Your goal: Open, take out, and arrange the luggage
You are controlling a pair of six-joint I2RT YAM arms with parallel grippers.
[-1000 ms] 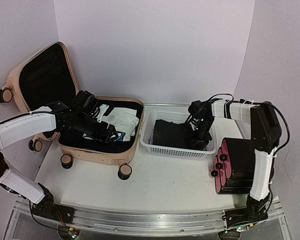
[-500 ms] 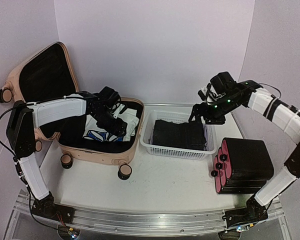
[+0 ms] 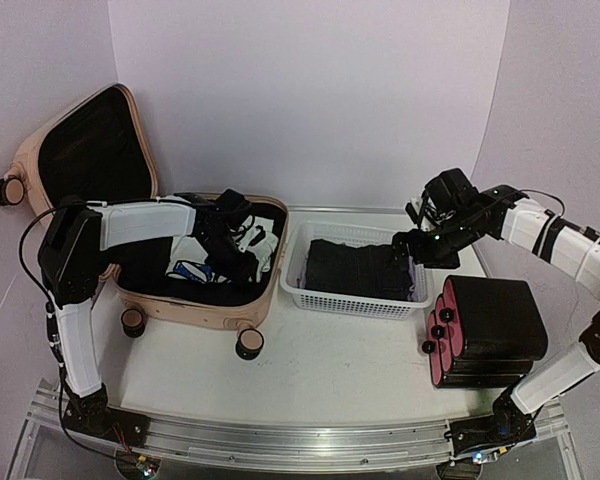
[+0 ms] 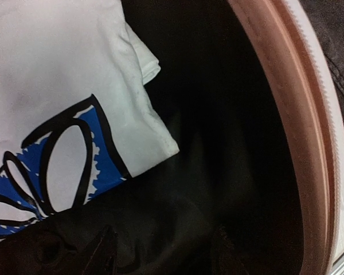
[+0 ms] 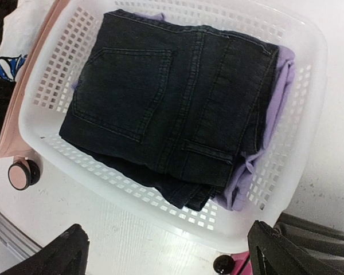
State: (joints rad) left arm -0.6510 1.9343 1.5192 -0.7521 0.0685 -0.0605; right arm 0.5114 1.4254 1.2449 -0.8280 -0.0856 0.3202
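Luggage, large pale pink hard-shell suitcase (image 3: 195,312), lies open beside white mesh plastic basket (image 5: 309,86) holding folded dark jeans (image 5: 160,103). White printed T-shirt (image 4: 51,86) not yet out. Right gripper (image 5: 166,258) wide, empty; left gripper (image 4: 163,255) state I cannot tell.

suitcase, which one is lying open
The pale pink suitcase on the left: its lid stands raised, clothes showing inside. The black-and-red cabinet on the right is shut.

White basket (image 5: 57,63), folded dark jeans (image 5: 166,103) inside (purple cloth (image 5: 275,114) beneath), black cabinet (image 3: 490,325)
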